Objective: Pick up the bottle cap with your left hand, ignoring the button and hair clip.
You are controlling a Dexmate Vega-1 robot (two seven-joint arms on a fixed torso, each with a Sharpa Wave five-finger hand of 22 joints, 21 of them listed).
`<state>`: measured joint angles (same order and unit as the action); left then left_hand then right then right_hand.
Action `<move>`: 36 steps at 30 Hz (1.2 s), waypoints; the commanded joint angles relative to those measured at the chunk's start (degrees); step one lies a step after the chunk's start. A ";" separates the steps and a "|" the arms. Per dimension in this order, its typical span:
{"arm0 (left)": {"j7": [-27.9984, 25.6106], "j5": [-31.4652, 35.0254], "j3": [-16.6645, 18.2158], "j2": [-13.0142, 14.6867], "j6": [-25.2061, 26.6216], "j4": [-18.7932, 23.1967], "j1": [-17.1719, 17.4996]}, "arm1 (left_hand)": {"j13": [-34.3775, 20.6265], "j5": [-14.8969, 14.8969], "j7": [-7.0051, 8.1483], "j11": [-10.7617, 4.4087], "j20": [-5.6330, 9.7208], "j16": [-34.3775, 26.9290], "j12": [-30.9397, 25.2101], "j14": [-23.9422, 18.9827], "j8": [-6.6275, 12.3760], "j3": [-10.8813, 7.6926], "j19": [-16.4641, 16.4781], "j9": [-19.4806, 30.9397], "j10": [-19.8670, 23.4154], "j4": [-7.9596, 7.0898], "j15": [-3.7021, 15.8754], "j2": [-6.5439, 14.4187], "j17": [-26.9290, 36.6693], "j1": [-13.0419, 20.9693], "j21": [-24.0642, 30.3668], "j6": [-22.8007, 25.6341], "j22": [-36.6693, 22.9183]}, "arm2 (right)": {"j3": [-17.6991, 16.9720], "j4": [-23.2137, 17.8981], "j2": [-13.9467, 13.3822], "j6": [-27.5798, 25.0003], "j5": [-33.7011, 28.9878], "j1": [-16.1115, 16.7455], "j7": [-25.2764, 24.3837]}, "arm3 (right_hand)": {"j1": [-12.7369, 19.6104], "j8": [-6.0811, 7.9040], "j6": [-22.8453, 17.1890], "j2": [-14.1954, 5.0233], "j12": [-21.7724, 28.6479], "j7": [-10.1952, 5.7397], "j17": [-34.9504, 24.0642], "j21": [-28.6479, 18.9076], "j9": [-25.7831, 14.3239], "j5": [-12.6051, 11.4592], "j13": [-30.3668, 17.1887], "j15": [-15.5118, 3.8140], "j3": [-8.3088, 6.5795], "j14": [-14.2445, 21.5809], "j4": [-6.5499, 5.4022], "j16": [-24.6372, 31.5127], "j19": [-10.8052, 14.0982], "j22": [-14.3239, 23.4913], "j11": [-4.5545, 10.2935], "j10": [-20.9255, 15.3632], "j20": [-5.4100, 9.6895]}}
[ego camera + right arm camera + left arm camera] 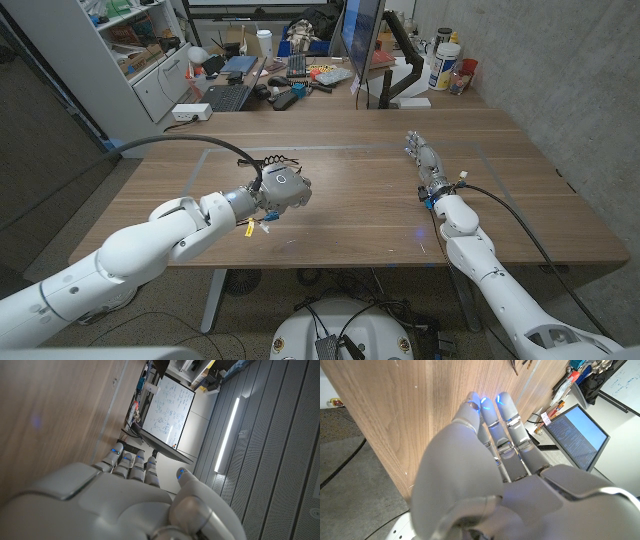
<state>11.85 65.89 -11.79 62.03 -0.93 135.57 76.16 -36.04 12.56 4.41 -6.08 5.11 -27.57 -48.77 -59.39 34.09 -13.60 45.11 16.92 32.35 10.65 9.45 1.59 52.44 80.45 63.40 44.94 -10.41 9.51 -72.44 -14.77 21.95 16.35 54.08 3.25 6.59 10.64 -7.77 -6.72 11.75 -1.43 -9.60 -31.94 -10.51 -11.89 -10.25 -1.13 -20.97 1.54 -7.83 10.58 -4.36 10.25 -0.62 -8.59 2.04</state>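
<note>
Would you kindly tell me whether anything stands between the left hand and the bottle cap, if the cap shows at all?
I cannot make out the cap. The left hand is over bare wood of the table, and nothing visible blocks it.

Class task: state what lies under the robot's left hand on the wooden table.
The left hand hovers palm-down over the bare wooden table. The spot directly beneath it is covered, so any bottle cap there cannot be seen.
</note>
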 commanded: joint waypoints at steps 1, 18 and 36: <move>-0.94 0.08 1.83 0.40 0.54 1.22 1.56 | -1.33 0.24 0.06 -2.00 5.78 0.13 -0.31 -1.15 0.01 -3.67 0.54 0.07 4.16 -3.25 3.61 0.48 0.27 -0.33 0.34 0.55 -0.16 | 0.01 -1.65 -0.48 -0.03 -0.30 1.41 -1.29 | -0.58 0.33 -0.10 -1.59 0.15 -0.32 -0.16 0.28 -0.26 -0.30 -0.24 0.00 -0.19 0.45 -0.16 -0.19 0.39 0.21 -0.01 -0.14 4.89; -3.14 -0.91 3.87 1.02 0.71 1.19 2.46 | -1.44 0.07 0.19 -2.35 5.95 0.42 -0.18 -1.96 0.01 -4.32 0.72 0.00 4.70 -3.26 3.59 0.39 0.96 -0.62 0.86 0.79 -0.17 | 0.67 -1.81 -0.37 -0.23 -0.60 1.37 -2.31 | -0.60 0.33 -0.09 -1.52 0.18 -0.22 -0.12 0.51 -0.26 -0.35 -0.24 0.06 -0.27 0.60 -0.11 -0.20 0.54 0.21 -0.21 -0.23 4.90; -3.86 -0.73 5.20 1.46 1.88 1.92 3.07 | -1.73 0.00 -0.05 -2.72 6.00 0.69 -0.08 -2.62 0.19 -5.15 1.10 -0.02 5.32 -3.34 3.57 0.56 1.71 -0.94 1.36 1.43 -0.14 | 1.31 -1.22 -0.35 -0.29 -0.98 0.54 -2.49 | -0.71 0.35 -0.12 -1.41 0.16 -0.23 -0.12 0.74 -0.26 -0.38 -0.24 0.06 -0.28 0.61 -0.12 -0.23 0.61 0.22 -0.12 -0.18 4.86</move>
<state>8.39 65.17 -7.43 63.21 0.37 137.08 78.92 -36.06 12.25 4.41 -6.20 5.32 -26.91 -48.59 -60.56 33.92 -14.26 45.53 16.77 32.61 11.31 9.53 1.44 53.88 79.69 64.45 45.77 -10.41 10.52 -73.91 -15.14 21.76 15.57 54.97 1.02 6.60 10.64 -7.78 -6.72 11.75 -1.43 -9.61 -31.33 -10.51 -11.89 -10.25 -1.13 -20.97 1.54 -7.83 10.36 -3.88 10.25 -0.62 -8.59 1.89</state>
